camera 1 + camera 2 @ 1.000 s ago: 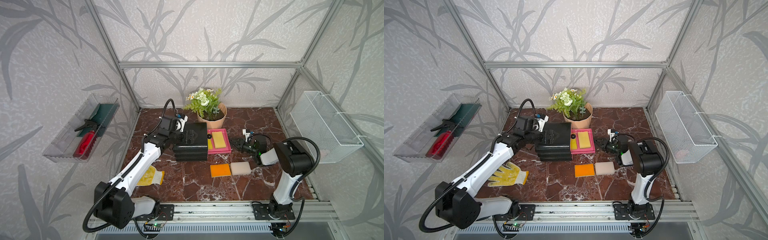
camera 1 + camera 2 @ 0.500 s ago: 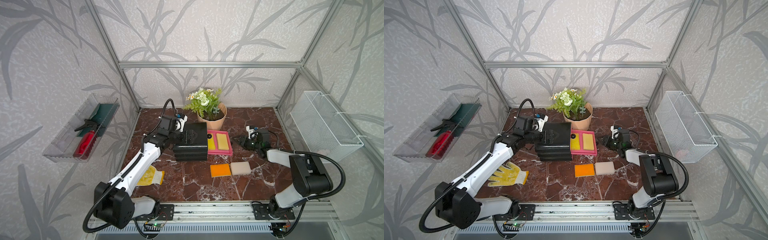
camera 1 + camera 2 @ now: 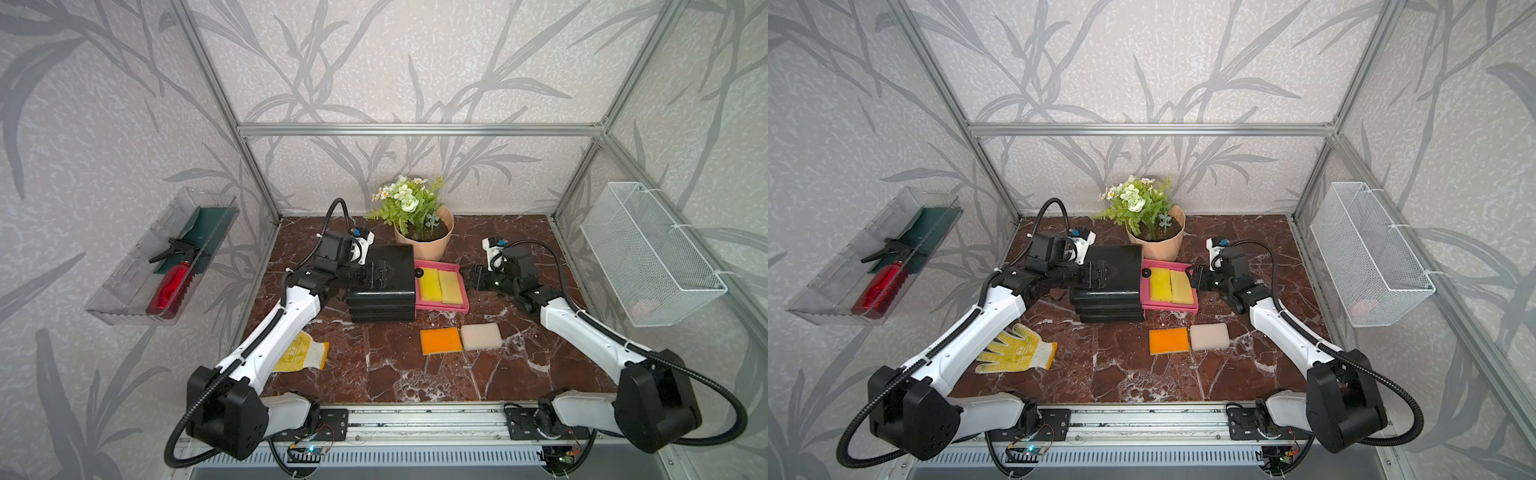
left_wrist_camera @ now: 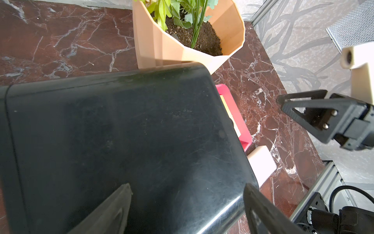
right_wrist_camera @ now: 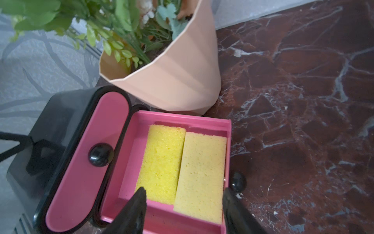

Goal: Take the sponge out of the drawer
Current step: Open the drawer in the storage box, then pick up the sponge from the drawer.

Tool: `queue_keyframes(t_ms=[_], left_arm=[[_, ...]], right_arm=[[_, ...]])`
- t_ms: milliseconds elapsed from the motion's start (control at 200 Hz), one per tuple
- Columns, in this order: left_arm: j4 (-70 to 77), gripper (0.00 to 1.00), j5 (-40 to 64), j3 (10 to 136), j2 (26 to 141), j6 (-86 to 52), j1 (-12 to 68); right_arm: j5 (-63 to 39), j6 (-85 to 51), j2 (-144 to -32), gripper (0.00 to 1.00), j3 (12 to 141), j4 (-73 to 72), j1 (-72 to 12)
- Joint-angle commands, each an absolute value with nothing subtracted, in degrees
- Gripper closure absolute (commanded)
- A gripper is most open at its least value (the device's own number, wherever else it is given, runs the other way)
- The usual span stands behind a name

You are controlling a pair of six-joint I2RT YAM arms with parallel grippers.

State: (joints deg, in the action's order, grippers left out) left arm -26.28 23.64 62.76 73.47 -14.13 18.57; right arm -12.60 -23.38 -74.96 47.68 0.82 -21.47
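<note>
Nearest the robot's base, a yellow work glove (image 3: 301,353) lies on the marble table (image 3: 374,382) beside the left arm. An orange sponge (image 3: 440,340) and a beige sponge (image 3: 481,336) lie side by side in front of the cabinet. Behind them stands the black cabinet (image 3: 382,291), with its pink drawer (image 3: 442,306) pulled out toward the right arm. Two sponges lie flat in the drawer, edge to edge: a bright yellow sponge (image 3: 429,284) on the cabinet side and a pale yellow sponge (image 3: 451,286) next to the drawer's front wall. The right gripper (image 3: 471,277) sits just outside that front wall, pointing at the drawer, its jaws parted with nothing between them. In the right wrist view its fingers (image 5: 133,210) frame the ends of both sponges without touching either. One fingertip there is just beside the drawer's black knob (image 5: 237,182). The gripper does not touch the drawer wall. The left gripper (image 3: 384,272) lies over the cabinet's top with its jaws spread wide. In the left wrist view its fingers (image 4: 113,208) sit above the black lid and clamp nothing. Farthest back, the potted plant (image 3: 422,237) stands just behind the cabinet and the drawer.
</note>
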Motion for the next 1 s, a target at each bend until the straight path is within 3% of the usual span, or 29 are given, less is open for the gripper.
queue_keyframes(t_ms=[0, 520, 995], left_arm=[[-31.5, 0.13, 23.6, 61.8, 72.8, -14.5, 18.2], [-31.4, 0.13, 23.8, 61.5, 71.8, -14.8, 18.2], [-31.5, 0.13, 23.7, 61.5, 71.3, -14.7, 18.2]], right_arm=[[-5.7, -19.2, -76.9, 0.40, 47.9, 5.5, -24.9], [-6.2, -20.2, -90.1, 0.46, 54.4, 1.7, -33.8], [-10.1, -21.7, -97.2, 0.47, 57.5, 0.3, -34.2]])
